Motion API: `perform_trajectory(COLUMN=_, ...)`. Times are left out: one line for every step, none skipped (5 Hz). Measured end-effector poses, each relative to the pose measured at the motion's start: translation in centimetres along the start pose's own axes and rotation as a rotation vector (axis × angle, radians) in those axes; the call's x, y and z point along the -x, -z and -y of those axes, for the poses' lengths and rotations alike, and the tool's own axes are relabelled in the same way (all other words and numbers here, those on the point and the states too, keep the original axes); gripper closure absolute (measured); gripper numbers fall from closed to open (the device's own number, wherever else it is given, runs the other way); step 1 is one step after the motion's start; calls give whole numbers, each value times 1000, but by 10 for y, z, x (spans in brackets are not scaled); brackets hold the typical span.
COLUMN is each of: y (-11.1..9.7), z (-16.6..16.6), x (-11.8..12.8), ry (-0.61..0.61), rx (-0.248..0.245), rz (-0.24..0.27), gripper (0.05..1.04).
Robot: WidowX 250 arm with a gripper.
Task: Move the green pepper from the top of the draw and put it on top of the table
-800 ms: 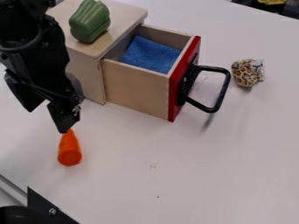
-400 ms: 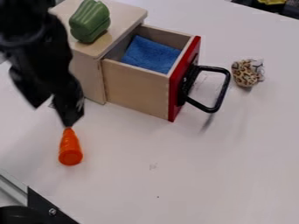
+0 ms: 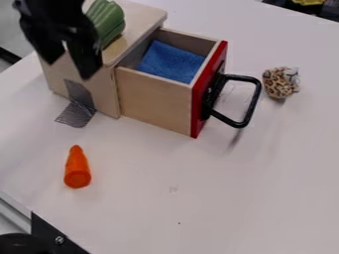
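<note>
Item one, for you to log: the black end effector (image 3: 69, 69), at the upper left of your view, hanging above the near side of the wooden box (image 3: 142, 13). Its two fingers stand well apart, pointing down, with nothing held between them; the box's pale side shows through the gap. How near they are to the box you cannot tell.

Item two, your task's piece: the green pepper (image 3: 111, 22), ribbed, on top of the wooden box. One of the fingers covers part of its left side in your view; whether they touch, you cannot tell.

Item three: the drawer (image 3: 152, 106), pale wood, pulled out from the box, with a red front (image 3: 215, 64) and a black looped handle (image 3: 252, 101) facing the right of your view. Inside it you have a blue cloth (image 3: 171, 62).

Item four: the orange carrot (image 3: 77, 168), lying on the white bench (image 3: 198, 193) at your lower left, near the box but apart from it, narrow end toward the box, broad end toward you.

Item five: a small spotted bundle (image 3: 279, 83), pale at its top, on the bench just beyond the handle to your right.

Item six: a grey, finely lined patch (image 3: 76, 115), running from the box's side down onto the bench.

Item seven: a black bracket (image 3: 49, 235) with a screw, at your lower left corner.

Item eight: something yellow (image 3: 308, 2), cut off by your top right edge, with dark shapes around it.
</note>
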State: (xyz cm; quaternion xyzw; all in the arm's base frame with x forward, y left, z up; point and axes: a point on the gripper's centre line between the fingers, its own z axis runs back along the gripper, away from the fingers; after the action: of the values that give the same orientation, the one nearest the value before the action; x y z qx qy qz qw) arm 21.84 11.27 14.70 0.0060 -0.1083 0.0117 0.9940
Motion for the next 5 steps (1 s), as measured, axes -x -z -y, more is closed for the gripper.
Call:
perform_trajectory(y=-5, z=-16, x=-25, ry=0, rx=-24, rz=16, gripper=84)
perform_trajectory(y=-4, z=-29, x=-44, ry=-20, rx=-66, rz=8, gripper=84)
perform_trajectory(y=4, z=-33, x=-59, ry=-29, rx=-76, rz=4, gripper=84)
perform_trajectory(y=22, z=-28, x=-66, ry=-23, rx=-86, rz=-26, gripper=84)
perform_trajectory(y=35, z=-18, x=-69, ry=-20, rx=-70, rz=-50, gripper=84)
